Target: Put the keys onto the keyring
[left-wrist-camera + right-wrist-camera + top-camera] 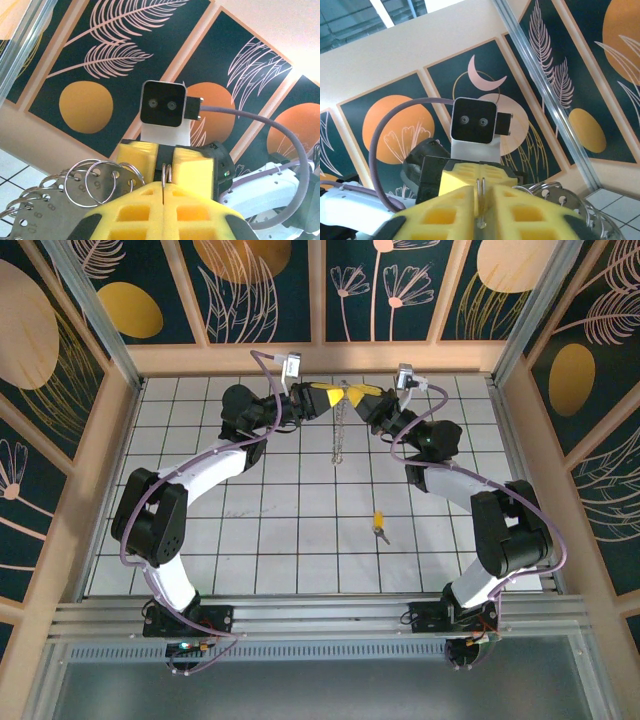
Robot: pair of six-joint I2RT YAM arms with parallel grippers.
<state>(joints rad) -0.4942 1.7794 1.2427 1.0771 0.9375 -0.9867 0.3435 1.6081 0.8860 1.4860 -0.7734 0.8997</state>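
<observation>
The keyring (340,435) hangs as a silvery strand between the two grippers, above the far middle of the table. Up close it is a metal plate (55,212) carrying several split rings (560,199). My left gripper (334,398) is shut on one thin wire ring (168,175). My right gripper (358,397) faces it tip to tip. Its yellow fingers (455,215) stand slightly apart, with that same ring's wire (480,192) upright in the gap. The key (379,526), small with a yellow-orange head, lies alone on the tiles nearer the right arm.
The white tiled table (280,540) is boxed in by wooden frames with dark patterned panels (260,280) at the back and sides. An aluminium rail (320,620) runs along the near edge by both arm bases.
</observation>
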